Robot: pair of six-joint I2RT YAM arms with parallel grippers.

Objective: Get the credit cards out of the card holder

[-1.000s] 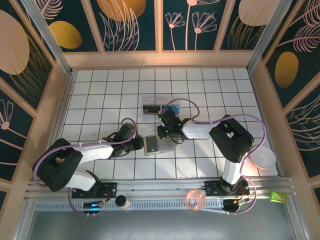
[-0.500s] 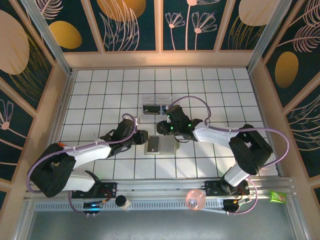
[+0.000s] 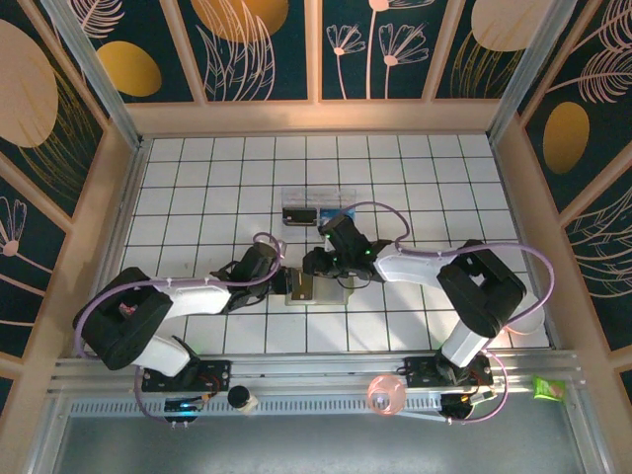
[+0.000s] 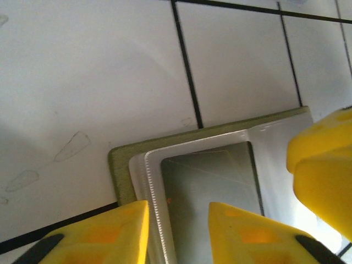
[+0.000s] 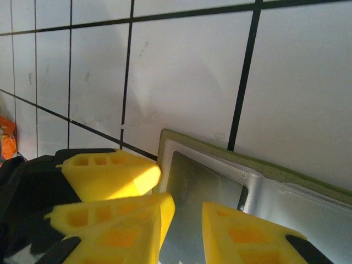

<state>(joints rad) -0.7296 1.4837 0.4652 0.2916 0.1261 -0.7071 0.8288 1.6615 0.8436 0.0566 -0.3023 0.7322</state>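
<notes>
the small olive-green folding card holder (image 3: 301, 287) lies open and flat on the white tiled table (image 3: 197, 188) with black grid lines, about at its middle and nearer than the clear plastic box (image 3: 311, 208). both arms reach in over it from either side.

the left gripper (image 3: 285, 281) is at the holder's left edge. in its wrist view the yellow fingers (image 4: 99, 236) stand apart, released, and one edge of the clear plastic sleeve runs down between them (image 4: 179, 212). a corner of the holder (image 4: 120, 173) shows its green rim, and a silvery grey card (image 4: 214, 181) lies inside the sleeve.

the right gripper (image 3: 314, 265) hangs just over the holder's far side. its wrist view has the two yellow fingers parted (image 5: 188, 206) – clamped on nothing – with the card's surface (image 5: 198, 187) showing in the gap. a yellow finger of the other arm sits close beside them, at the holder's (image 5: 275, 190) corner.
</notes>
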